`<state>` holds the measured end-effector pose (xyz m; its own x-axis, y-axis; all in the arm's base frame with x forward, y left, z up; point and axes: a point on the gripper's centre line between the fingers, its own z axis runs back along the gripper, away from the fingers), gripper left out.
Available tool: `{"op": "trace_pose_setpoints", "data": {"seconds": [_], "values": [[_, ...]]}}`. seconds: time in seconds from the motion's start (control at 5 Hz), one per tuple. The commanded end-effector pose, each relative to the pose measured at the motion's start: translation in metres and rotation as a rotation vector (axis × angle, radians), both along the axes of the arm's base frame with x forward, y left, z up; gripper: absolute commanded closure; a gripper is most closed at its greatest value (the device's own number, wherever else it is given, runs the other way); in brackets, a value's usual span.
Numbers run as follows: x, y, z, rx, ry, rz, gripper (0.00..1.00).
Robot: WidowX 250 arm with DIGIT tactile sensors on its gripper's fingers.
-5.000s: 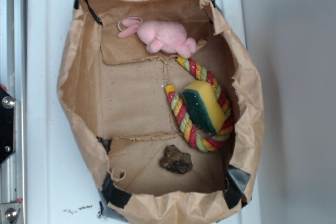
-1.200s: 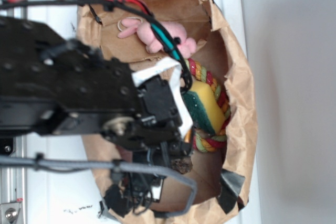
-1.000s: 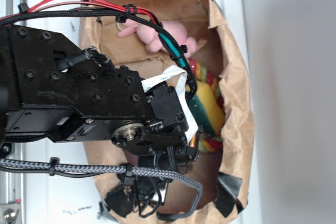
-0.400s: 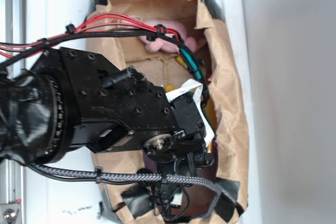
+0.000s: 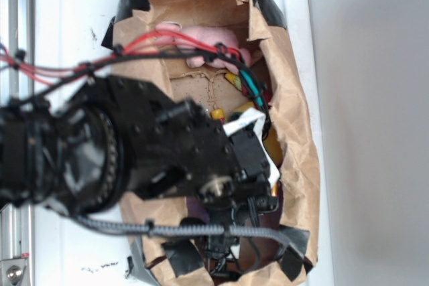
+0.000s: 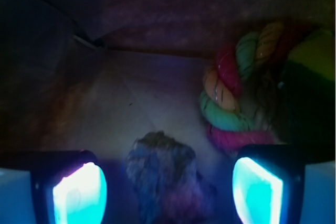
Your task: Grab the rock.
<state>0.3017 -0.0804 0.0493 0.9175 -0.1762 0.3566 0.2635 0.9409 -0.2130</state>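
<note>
In the wrist view the rock (image 6: 165,174), a lumpy dark stone, lies on the floor of the brown paper bag (image 6: 126,98). My gripper (image 6: 168,184) is open around it, one glowing cyan pad (image 6: 79,195) on its left and the other on its right, with gaps on both sides. In the exterior view the black arm (image 5: 134,159) reaches down into the bag (image 5: 295,138) and hides the rock and the fingers.
A coloured rope ring (image 6: 231,103) and the yellow-green sponge (image 6: 310,77) lie just beyond the right pad. The pink plush bunny (image 5: 208,38) sits at the bag's far end. The bag's walls stand close around the arm.
The arm has dropped deeper into the bag and now covers the rock, sponge and rope in the exterior view. The bag's sides have drawn inward and upward.
</note>
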Motion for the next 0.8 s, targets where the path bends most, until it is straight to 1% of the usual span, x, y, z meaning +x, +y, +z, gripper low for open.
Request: {"op": "trace_pose_setpoints", "data": {"seconds": [0.0,0.2,0.4,0.6], "values": [[0.0142,-0.0215,-0.0043,0.021,-0.026,-0.011,0.00],[0.0142,-0.0227,-0.0087,0.030,-0.013,-0.018,0.00],[0.0139,-0.0216,-0.0085,0.024,-0.010,-0.013,1.00],[0.0137,-0.0196,-0.0055,0.024,-0.017,-0.008,1.00]]}}
